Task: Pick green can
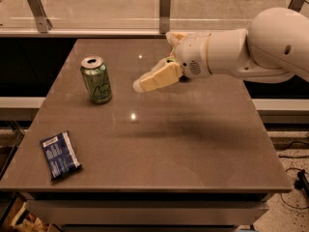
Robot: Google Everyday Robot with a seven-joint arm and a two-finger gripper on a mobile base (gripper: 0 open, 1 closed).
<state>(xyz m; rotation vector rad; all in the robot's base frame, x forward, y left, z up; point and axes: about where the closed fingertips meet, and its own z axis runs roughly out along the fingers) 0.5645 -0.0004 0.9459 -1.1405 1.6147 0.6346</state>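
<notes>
The green can [96, 79] stands upright on the left part of the brown table [193, 144]. It has a light green body with dark cursive lettering and a silver top with a pull tab. My gripper [155, 78] hangs above the table to the right of the can, a short gap away and at about the height of the can's upper half. It points left toward the can and holds nothing. The white arm [251, 50] reaches in from the right edge of the view.
A dark blue snack packet [60, 154] lies flat near the table's front left corner. A sliver of a green bag [169, 60] shows behind the gripper. A glass rail with metal posts [165, 8] runs along the back edge.
</notes>
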